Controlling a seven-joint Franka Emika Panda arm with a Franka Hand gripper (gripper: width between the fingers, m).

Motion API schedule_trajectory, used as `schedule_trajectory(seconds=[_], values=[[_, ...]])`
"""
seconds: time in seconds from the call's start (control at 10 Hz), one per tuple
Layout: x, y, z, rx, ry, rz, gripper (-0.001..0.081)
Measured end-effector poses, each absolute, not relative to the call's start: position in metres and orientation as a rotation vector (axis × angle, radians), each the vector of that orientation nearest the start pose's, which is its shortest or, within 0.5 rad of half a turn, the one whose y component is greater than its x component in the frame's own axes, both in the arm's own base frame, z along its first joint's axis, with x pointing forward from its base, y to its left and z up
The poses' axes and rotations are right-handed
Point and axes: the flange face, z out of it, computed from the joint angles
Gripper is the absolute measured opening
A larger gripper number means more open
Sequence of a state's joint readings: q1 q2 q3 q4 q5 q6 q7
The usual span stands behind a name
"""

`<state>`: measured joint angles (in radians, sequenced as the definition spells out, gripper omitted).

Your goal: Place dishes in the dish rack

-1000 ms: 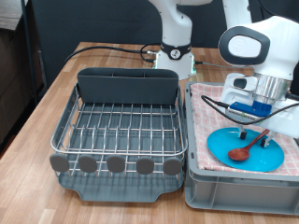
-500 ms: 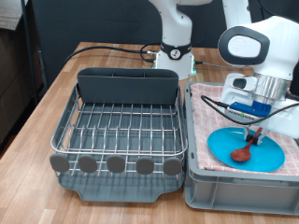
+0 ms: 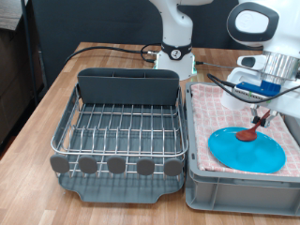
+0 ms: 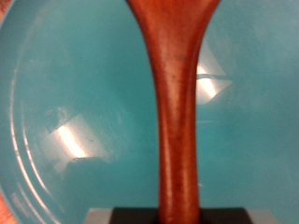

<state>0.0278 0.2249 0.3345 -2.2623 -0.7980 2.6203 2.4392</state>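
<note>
Hand (image 3: 260, 114) clamps wooden spoon (image 3: 248, 132) above blue plate (image 3: 246, 150); wrist view shows handle (image 4: 177, 112) gripped (rack (image 3: 117, 131) unseen there).

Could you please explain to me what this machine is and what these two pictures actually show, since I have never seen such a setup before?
The white machine is a robot arm whose end carries a two-fingered pincer. One picture comes from a camera standing off the arm; the other from a camera on the hand itself, looking along the fingers. On the wooden table sits a wire dish rack in a dark grey tray, with no dishes showing in it. At the exterior view's right is a grey crate lined with a pink checked cloth, and a light-blue plate lies on that cloth. The pincer holds a reddish-brown wooden spoon by its handle, hanging bowl-down over the plate. The wrist view shows that same spoon up close, with the plate behind it.
</note>
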Motion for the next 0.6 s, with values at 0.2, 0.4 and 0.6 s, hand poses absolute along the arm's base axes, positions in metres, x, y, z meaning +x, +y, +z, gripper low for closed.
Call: schedule_trajectory(seconds=[0.2,0.4,0.6], values=[[0.495,0.199,0.296,-2.162,2.111,-0.523,0.0086],[0.485,0.195,0.302,-2.127,2.164,-0.509,0.0085],[0.483,0.180,0.300,-1.965,2.309,-0.502,0.0085]])
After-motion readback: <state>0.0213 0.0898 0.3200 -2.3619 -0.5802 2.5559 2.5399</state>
